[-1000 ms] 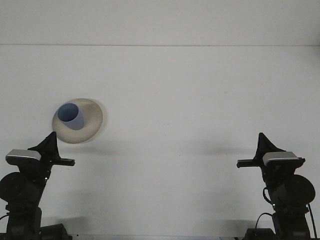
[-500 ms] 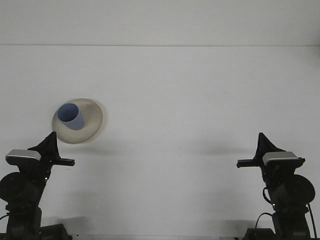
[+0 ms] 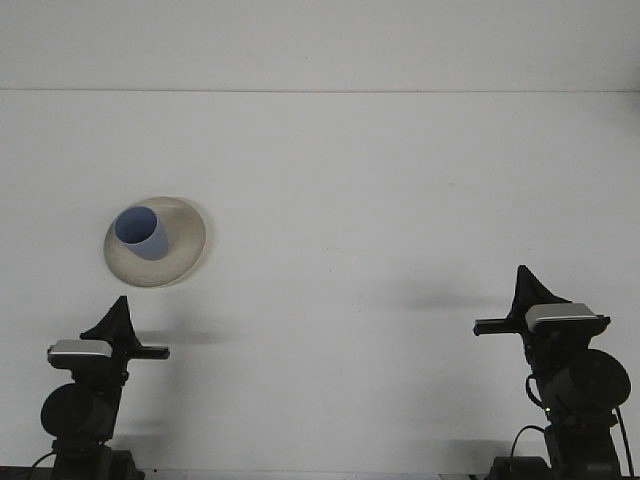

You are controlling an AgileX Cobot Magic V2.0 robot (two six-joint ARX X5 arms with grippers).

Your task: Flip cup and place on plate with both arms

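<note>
A smooth blue cup (image 3: 141,233) stands mouth-up on the round cream plate (image 3: 183,250), on a plain white table (image 3: 380,220). Left gripper (image 3: 118,318) sits just below the plate, right gripper (image 3: 524,290) well apart; both claws are shut.

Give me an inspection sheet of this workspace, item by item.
Surface: white table, no marks or spills seen.
Job's things: blue cup stands on the beige plate, off-centre toward its left side, mouth up.
Clutter: nothing seen.
Claws: left claw sits below the plate, clear of it; right claw is far to the right, holding nothing. Both are shut.
Cables: a thin dark cable loops near the right arm's base; another shows by the left arm's base.
Surroundings: plain white wall behind the table.
</note>
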